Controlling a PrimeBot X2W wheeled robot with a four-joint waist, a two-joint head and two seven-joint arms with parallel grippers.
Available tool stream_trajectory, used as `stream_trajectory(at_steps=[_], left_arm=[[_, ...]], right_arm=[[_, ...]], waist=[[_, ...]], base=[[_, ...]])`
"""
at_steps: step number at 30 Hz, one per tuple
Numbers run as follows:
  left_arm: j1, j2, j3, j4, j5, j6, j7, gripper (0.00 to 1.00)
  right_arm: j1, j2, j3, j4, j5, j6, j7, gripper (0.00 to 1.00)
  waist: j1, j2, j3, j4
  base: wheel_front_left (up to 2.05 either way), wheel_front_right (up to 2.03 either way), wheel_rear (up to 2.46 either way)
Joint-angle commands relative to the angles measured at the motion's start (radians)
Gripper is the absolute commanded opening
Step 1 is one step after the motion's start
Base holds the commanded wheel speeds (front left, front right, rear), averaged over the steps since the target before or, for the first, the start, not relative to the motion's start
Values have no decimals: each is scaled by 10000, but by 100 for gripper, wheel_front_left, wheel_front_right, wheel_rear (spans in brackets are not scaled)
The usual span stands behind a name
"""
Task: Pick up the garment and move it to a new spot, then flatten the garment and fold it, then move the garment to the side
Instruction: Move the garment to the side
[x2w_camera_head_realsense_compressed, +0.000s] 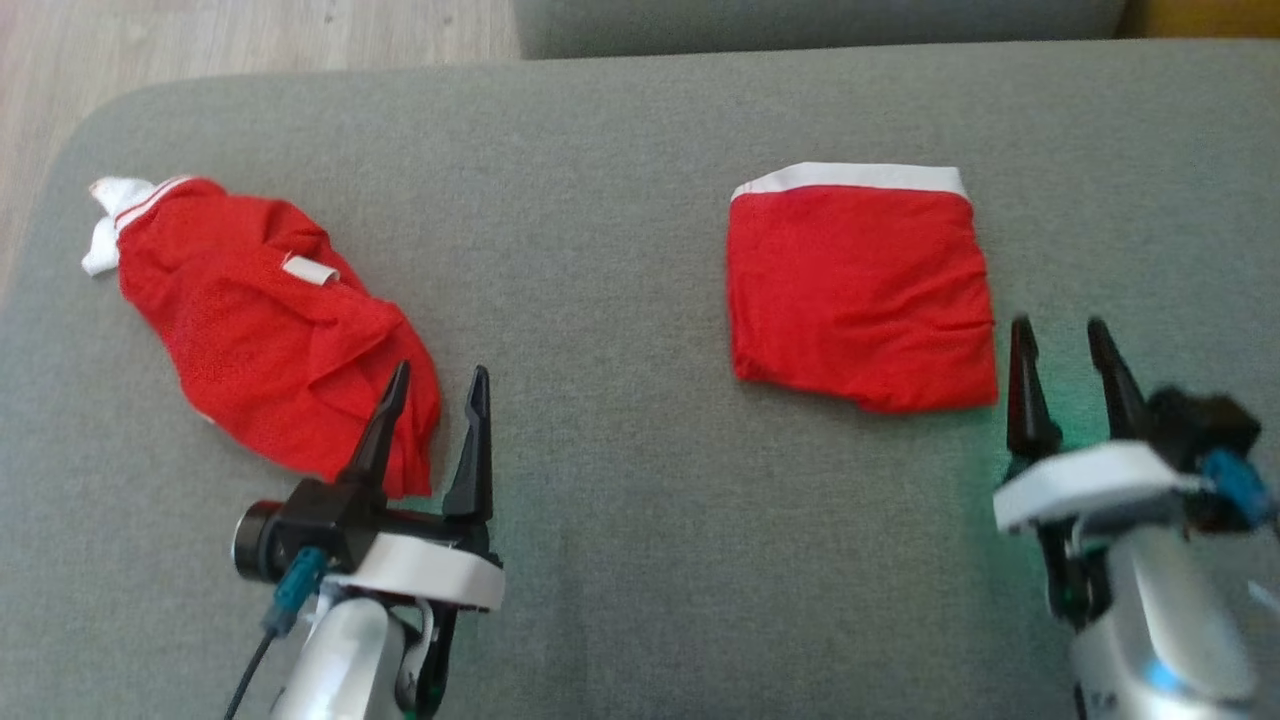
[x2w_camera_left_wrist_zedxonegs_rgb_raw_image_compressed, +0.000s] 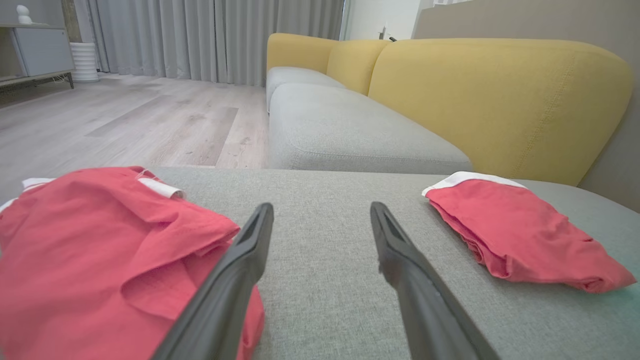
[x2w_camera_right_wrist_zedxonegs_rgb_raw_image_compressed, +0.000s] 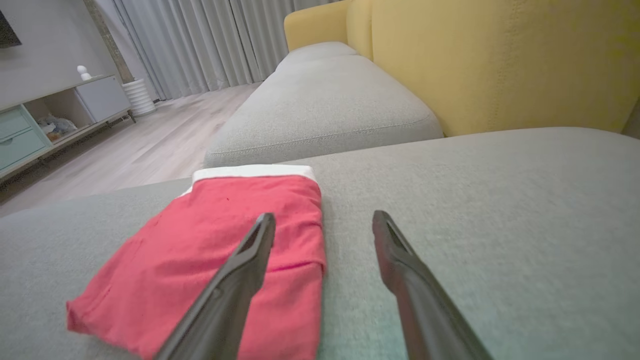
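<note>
A red garment with a white band lies folded into a neat square (x2w_camera_head_realsense_compressed: 862, 290) on the grey cushion, right of centre; it also shows in the left wrist view (x2w_camera_left_wrist_zedxonegs_rgb_raw_image_compressed: 520, 232) and the right wrist view (x2w_camera_right_wrist_zedxonegs_rgb_raw_image_compressed: 220, 250). A second red garment (x2w_camera_head_realsense_compressed: 270, 320) lies crumpled at the left (x2w_camera_left_wrist_zedxonegs_rgb_raw_image_compressed: 100, 255). My right gripper (x2w_camera_head_realsense_compressed: 1065, 335) stands open just right of the folded garment's near corner, holding nothing (x2w_camera_right_wrist_zedxonegs_rgb_raw_image_compressed: 322, 220). My left gripper (x2w_camera_head_realsense_compressed: 435, 385) is open too, at the crumpled garment's near right edge, empty (x2w_camera_left_wrist_zedxonegs_rgb_raw_image_compressed: 320, 212).
The grey cushion (x2w_camera_head_realsense_compressed: 620, 520) spreads wide around both garments, with its rounded edge and wooden floor (x2w_camera_head_realsense_compressed: 200, 40) at the far left. A yellow sofa back (x2w_camera_left_wrist_zedxonegs_rgb_raw_image_compressed: 500, 95) rises behind, and another grey seat (x2w_camera_left_wrist_zedxonegs_rgb_raw_image_compressed: 350, 130) lies beyond.
</note>
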Motion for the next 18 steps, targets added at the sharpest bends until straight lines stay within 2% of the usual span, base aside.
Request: stream_trajectory(at_steps=[1,6,13,16,17,18], left_arm=[[-534,53,226,-308,79,-13,-80,100],[-723,53,108,-249,46,-60,-80,100],[-921,53,-53,-138,-68,-43,-80,100],[-932,53,-17,-101,-82,-14,-80,100],[-932,53,9,-86,-79,-6,-80,100],[-922,53,37,-73,-74,4,-80,100]], right_arm=[[-672,-18,183,-232,-39,-19,149,100],[-1709,-18,-112,712,-447,-19,1154,100],[-2820,-18,-640,2964,-559,-19,2385,100],[-3112,-18,-449,3789,-611,-19,2714,100],[-3198,-18,-377,3947,-702,-19,2678,40],[-3274,-18,-315,4054,-873,-19,2585,0]], waist=[[0,-1,149,111],[0,-1,473,434],[0,-1,736,919],[0,-1,728,1012],[0,-1,715,1012],[0,-1,687,998]], base=[[0,0,0],[0,0,0],[0,0,0],[0,0,0],[0,0,0],[0,0,0]])
